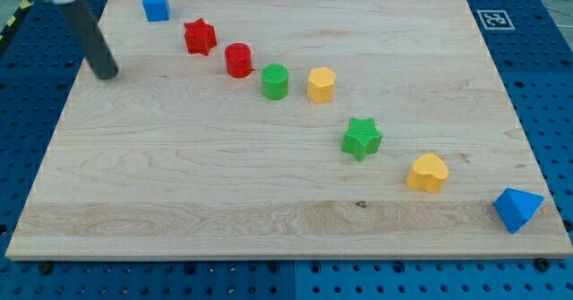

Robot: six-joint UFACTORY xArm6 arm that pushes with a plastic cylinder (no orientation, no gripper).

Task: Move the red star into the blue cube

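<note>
The red star [200, 37] lies near the view's top left on the wooden board [179, 184]. The blue cube [156, 4] sits up and to the left of it, with a small gap between them. My tip [107, 72] rests on the board at the left side, well to the left of and slightly below the red star, touching no block.
A red cylinder [238, 60], a green cylinder [275, 81] and a yellow hexagonal block [321, 84] run in a diagonal down to the right of the star. Farther on lie a green star [362, 138], a yellow heart [428, 172] and a blue triangular block [517, 209].
</note>
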